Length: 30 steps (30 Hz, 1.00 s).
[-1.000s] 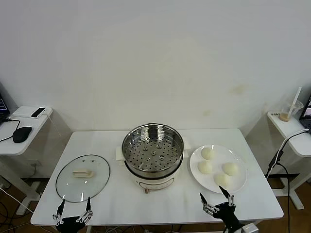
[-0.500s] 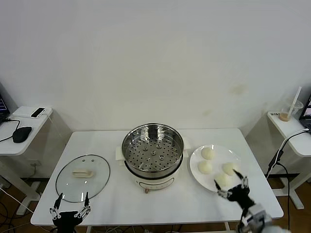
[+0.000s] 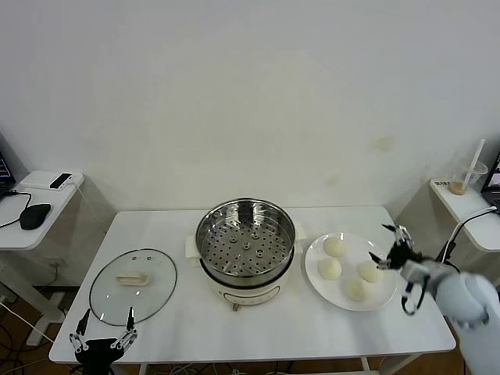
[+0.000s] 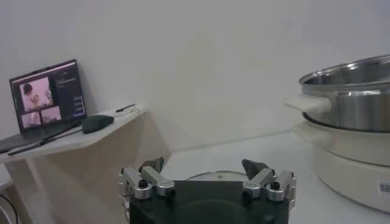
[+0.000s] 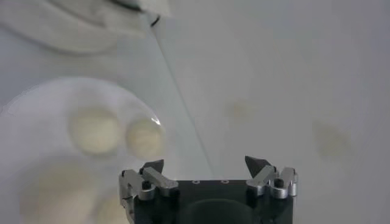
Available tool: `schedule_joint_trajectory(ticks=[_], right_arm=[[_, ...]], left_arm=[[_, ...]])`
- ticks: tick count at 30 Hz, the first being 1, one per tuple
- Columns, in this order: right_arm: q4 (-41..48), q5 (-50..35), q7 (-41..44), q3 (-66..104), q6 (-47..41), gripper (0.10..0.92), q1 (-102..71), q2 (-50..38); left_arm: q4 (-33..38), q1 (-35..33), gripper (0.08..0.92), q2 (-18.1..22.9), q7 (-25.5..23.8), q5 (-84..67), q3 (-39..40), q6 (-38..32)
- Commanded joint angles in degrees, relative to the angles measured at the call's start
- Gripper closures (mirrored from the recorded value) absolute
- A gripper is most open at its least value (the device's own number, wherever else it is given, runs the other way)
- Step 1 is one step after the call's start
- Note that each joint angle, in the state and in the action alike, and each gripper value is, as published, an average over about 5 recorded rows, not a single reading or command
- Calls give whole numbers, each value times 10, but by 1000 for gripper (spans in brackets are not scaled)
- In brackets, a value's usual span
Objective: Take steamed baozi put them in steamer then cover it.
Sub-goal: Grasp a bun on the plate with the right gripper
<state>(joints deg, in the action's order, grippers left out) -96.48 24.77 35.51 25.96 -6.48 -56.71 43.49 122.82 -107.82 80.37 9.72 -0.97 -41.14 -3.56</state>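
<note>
The steamer [image 3: 246,251], a shiny steel pot with a perforated tray on a white base, stands uncovered at the table's middle; its side shows in the left wrist view [image 4: 350,100]. Left of it the cover [image 3: 133,285] lies flat, a glass lid with a cream handle. Several steamed baozi [image 3: 334,247] rest on a white plate [image 3: 383,295] to the right, also seen from the right wrist [image 5: 145,137]. My right gripper [image 3: 384,244] hovers open and empty above the plate's right edge [image 5: 205,163]. At the table's front left edge, near the cover, my left gripper [image 3: 104,319] is open and empty [image 4: 204,165].
A side table [image 3: 31,226] at the left carries a mouse [image 3: 35,216] and a phone; a laptop [image 4: 49,97] shows there too. Another side table at the right holds a cup with a straw [image 3: 467,178]. A white wall runs behind.
My right gripper has risen from the table's front edge and swung right and back, now over the plate's right side. The left gripper has drifted slightly higher and left.
</note>
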Motion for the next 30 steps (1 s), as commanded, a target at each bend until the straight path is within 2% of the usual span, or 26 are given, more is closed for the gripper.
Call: schedule_joint_trajectory(ticks=[1,10,18,30], right_arm=[[187,39,173,-299,40,203,361,-87],[318,-29,280,-532,66,203,538,-10],[405,-30,283,-567,63,203,550,66],[450,-12,259,-564,52,203,531,118]], left_arm=[[5,0,177,0,0,3,-7,1],[18,0,177,-5,2,-2,-19,3],[20,0,177,-6,3,-9,-31,3],[18,0,177,-5,4,-9,-37,3]])
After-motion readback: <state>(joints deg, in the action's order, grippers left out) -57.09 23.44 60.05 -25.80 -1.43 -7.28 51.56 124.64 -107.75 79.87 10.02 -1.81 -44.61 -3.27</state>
